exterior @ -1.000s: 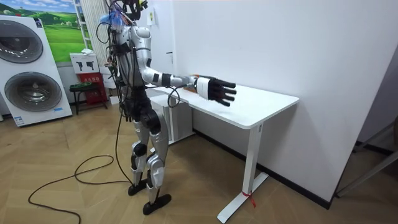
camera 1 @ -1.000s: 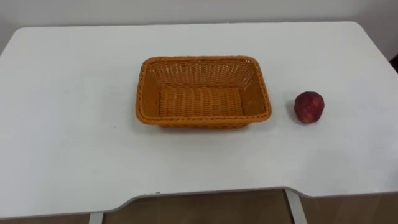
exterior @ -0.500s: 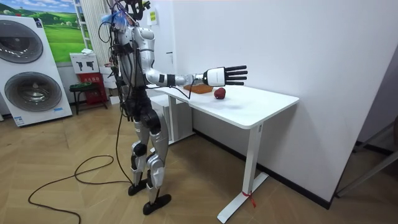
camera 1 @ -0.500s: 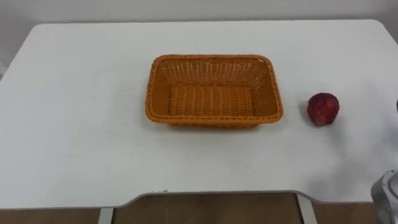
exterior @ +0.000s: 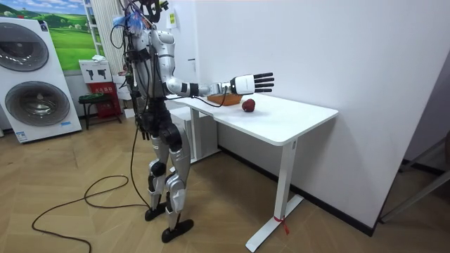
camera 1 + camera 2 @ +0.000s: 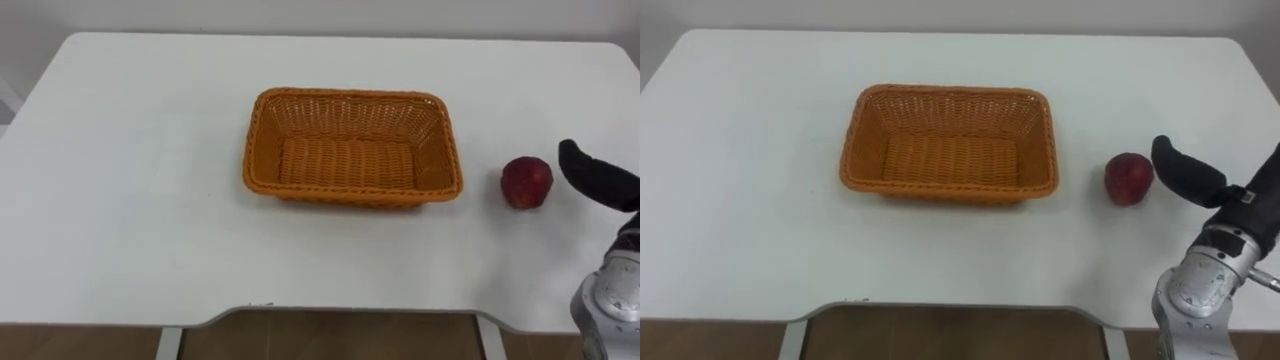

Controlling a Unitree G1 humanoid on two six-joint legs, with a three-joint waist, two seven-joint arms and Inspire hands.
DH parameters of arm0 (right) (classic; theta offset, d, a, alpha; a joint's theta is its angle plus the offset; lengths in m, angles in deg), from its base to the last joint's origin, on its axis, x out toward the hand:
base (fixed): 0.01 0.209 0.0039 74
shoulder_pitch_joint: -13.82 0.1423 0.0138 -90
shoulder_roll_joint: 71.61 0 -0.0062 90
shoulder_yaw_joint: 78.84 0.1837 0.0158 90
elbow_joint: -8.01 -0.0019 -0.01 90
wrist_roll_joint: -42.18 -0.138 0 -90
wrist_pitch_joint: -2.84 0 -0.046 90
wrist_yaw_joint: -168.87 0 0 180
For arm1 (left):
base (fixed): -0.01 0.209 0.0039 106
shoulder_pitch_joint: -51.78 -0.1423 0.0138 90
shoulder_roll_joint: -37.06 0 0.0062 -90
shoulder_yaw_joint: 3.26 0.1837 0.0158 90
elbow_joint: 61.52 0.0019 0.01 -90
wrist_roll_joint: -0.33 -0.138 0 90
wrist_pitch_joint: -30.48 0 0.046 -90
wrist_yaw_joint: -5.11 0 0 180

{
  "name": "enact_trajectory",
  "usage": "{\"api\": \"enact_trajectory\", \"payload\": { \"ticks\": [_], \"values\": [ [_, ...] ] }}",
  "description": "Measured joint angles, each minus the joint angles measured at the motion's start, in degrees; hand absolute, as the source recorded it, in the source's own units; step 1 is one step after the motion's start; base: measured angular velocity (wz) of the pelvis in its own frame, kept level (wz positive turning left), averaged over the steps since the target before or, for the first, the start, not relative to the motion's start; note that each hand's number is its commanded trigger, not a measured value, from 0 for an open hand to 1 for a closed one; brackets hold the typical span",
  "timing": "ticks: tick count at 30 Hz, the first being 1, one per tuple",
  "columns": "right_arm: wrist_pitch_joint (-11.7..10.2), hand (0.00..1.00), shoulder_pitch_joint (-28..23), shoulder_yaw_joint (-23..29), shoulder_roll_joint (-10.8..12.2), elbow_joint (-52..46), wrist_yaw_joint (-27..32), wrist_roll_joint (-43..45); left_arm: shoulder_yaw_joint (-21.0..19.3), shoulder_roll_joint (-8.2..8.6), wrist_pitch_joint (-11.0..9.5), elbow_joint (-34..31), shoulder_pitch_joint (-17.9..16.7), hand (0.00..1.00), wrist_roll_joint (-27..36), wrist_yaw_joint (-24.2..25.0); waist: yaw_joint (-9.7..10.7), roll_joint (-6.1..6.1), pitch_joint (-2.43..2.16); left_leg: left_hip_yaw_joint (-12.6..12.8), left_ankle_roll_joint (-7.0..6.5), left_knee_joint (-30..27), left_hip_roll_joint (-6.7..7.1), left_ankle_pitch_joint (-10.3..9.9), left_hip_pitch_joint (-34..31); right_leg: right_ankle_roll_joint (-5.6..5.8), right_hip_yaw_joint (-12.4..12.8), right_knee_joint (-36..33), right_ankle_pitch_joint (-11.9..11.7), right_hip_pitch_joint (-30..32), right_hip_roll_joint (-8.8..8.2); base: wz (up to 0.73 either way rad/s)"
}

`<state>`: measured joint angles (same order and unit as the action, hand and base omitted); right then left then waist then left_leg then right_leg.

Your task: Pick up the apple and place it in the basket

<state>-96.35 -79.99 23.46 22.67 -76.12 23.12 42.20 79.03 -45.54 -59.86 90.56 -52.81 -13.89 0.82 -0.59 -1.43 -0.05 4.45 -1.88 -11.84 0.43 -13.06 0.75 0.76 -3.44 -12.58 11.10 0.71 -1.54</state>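
Observation:
A dark red apple [image 6: 526, 183] lies on the white table [image 6: 120, 200], a little to the right of an empty orange wicker basket [image 6: 350, 95]. My right hand [image 6: 1188, 172] comes in from the lower right; its black thumb points toward the apple and stays just clear of it on its right. In the room view the right hand [image 5: 249, 83] hovers above the apple [image 5: 248, 105] with straight, spread fingers, holding nothing. The basket [image 5: 226, 100] sits just beyond it.
I stand at the table's long front edge [image 6: 330, 318]. A white wall runs close behind the table [image 5: 281, 119]. Two washing machines [image 5: 35, 77] and a small stool [image 5: 90, 102] stand behind me at the room view's left.
My right arm has lifted and reached over the table's right side, so the hand now shows beside the apple. The eye view has shifted slightly; apple and basket have not moved.

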Motion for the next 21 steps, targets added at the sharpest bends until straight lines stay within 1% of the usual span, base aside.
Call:
{"api": "enact_trajectory", "payload": {
  "ticks": [3,6,12,16,17,21],
  "values": [
    [0.00,0.00,0.00,-0.08,0.00,0.00,-0.68,0.13,0.08,0.00,0.00,0.08,0.01,0.00,-0.01,0.00,-0.02,-0.16,-0.06,-0.03,0.00,0.00,0.01,0.00,0.10,0.00,-0.01,0.02,-0.01,-0.10,0.00,0.00],
    [0.00,0.00,-0.04,-0.54,0.00,0.17,-1.17,0.18,0.20,0.00,0.13,0.23,0.00,0.00,-0.40,-0.01,-0.02,-0.34,0.06,-0.04,0.00,0.01,0.00,0.00,0.46,0.00,0.06,0.06,-0.01,-0.52,0.01,0.00],
    [0.01,0.00,-0.21,-3.17,-0.02,0.33,-3.34,0.17,0.94,-0.02,0.35,0.61,0.03,0.00,-0.42,-0.04,-0.61,-0.48,0.12,0.02,0.00,0.00,0.00,0.00,0.87,-0.02,0.26,0.02,-0.04,-0.83,0.02,0.00],
    [0.16,0.00,-0.58,-5.05,-0.01,0.39,-6.11,0.15,1.19,-0.01,0.47,1.00,0.04,0.00,-0.40,0.02,-1.26,-0.58,0.11,-0.02,0.00,0.02,0.00,0.00,0.99,-0.01,0.23,0.02,-0.06,-0.99,0.01,0.00],
    [0.50,0.00,-0.62,-5.35,-0.02,0.39,-6.83,0.15,1.19,-0.02,0.64,1.08,0.02,0.00,-0.40,0.02,-1.33,-0.62,0.10,-0.04,0.00,0.02,0.00,0.00,0.99,0.00,0.22,0.02,-0.07,-1.01,0.01,0.00],
    [0.57,0.00,-0.61,-6.14,0.01,1.09,-9.45,0.17,1.20,-0.02,1.54,1.19,-0.06,0.00,-0.32,0.36,-1.38,-0.78,0.15,-0.46,0.00,-0.05,0.01,0.00,0.98,-0.01,-0.10,0.04,-0.08,-1.16,-0.03,0.04]
  ]
}}
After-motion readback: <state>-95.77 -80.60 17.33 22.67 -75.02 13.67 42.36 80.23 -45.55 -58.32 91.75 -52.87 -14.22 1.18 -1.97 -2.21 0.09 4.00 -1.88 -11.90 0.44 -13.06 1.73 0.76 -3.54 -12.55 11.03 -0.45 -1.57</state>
